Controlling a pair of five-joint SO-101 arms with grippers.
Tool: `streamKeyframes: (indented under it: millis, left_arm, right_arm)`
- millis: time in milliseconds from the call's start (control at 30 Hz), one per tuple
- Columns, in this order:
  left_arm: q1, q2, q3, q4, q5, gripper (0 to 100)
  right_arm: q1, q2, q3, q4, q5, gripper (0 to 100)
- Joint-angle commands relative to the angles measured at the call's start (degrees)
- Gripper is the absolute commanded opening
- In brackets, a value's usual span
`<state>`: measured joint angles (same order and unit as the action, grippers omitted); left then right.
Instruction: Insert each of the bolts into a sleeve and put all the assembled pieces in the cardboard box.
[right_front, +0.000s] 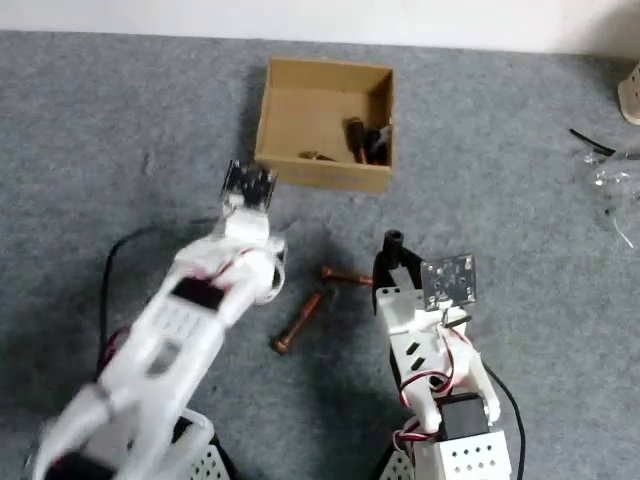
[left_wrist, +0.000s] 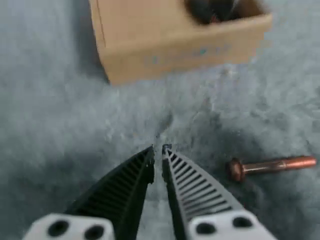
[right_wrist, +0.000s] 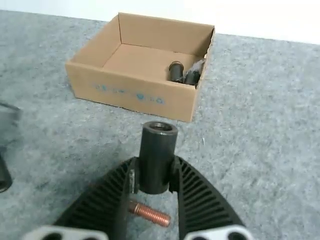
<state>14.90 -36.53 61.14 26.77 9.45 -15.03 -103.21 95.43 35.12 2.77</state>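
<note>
Status: left gripper (left_wrist: 158, 150) is closed on nothing, its tips almost touching, low over the grey carpet (right_front: 520, 200) near the cardboard box (left_wrist: 175, 45). The right gripper (right_wrist: 154, 169) clamps a black sleeve (right_wrist: 157, 145), held upright. One copper bolt (right_front: 347, 274) lies just beside it, and a second bolt (right_front: 298, 322) lies between the arms. Dark pieces (right_wrist: 182, 72) rest in a box corner.

A grey, felt-like table cover (right_front: 520, 150) carries the cardboard box (right_front: 322, 176). Out from the box's printed long wall lie two copper bolts: the nearer bolt (right_front: 345, 274), then the farther bolt (right_front: 298, 322). Well off to the box's side lies what may be clear plastic (right_front: 610, 170).
</note>
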Motion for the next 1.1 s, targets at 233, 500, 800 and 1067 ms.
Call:
streamKeyframes:
  millis: [233,500,800,1067]
  left_arm:
    - [10.1,17.8,-27.7,20.6,20.7,5]
    - [11.6,19.2,-28.4,15.3,35.2,5]
    - [14.8,31.3,-28.3,11.3,42.7,5]
    - [19.0,33.9,-29.0,11.3,44.8,5]
  right_arm:
    - [0.8,0.1,0.6,-2.5,2.0,0.5]
    - [1.5,0.0,0.6,-2.5,2.0,0.5]
    - [2.3,0.5,0.7,-4.5,2.0,0.5]
    - [2.3,0.2,0.7,-4.5,2.0,0.5]
